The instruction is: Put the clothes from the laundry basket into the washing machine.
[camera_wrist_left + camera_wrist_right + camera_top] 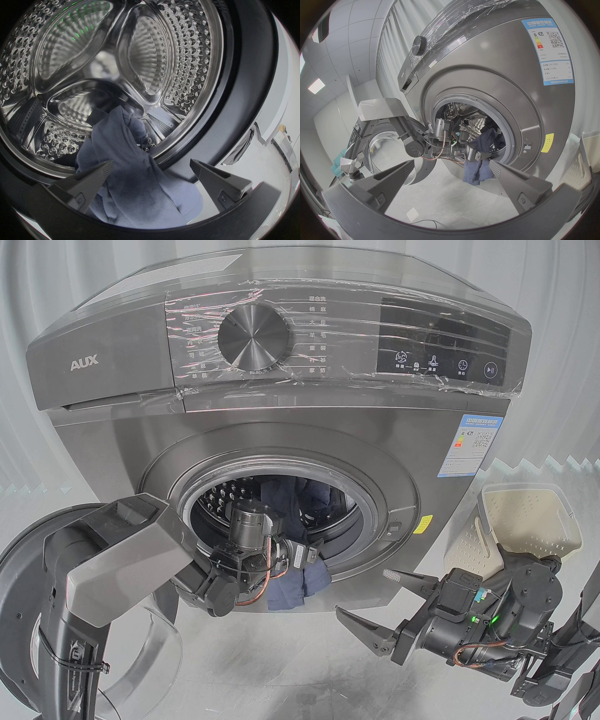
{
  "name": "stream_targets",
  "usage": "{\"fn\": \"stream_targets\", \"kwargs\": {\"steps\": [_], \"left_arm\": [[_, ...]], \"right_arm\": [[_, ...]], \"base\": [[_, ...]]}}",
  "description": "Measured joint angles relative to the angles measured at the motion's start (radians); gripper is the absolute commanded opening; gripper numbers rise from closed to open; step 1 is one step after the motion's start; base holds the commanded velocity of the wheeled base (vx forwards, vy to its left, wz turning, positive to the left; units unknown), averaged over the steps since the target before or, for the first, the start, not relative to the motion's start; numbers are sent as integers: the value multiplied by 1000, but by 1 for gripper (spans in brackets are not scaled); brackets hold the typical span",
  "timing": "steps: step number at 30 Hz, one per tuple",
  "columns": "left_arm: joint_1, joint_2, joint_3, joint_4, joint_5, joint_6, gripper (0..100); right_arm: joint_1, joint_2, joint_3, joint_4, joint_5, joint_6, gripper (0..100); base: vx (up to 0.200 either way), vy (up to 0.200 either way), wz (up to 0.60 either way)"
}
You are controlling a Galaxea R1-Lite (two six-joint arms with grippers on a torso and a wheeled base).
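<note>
Seemingly, one blue garment (134,175) hangs from one washing machine (125,446).

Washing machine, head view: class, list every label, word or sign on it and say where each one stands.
Brand lettering: pale capitals on the washing machine drawer front.
Program names around the dial: too small to read.
Touch panel: four icons, captions too small.
Blue energy label: print too small.
Yellow sticker: unreadable.
</note>
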Motion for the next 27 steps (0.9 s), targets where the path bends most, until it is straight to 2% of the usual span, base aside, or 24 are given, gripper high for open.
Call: {"fn": "stream_targets", "kwargs": {"steps": [4, 13, 14, 27], "left_arm": [[1, 19, 3, -9, 0, 17, 100], [2, 73, -16, -16, 4, 21, 100], [2, 77, -21, -17, 4, 21, 0], [11, 93, -69, -17, 3, 16, 0]], "right_arm": [[2, 0, 1, 0, 0, 0, 100], [6, 2, 1, -1, 0, 0, 100], [7, 2, 1, -1, 0, 0, 100], [10, 3, -5, -1, 0, 1, 100]], "base": [[0, 0, 0], [0, 0, 0], [0, 0, 0], [0, 0, 0]]}}
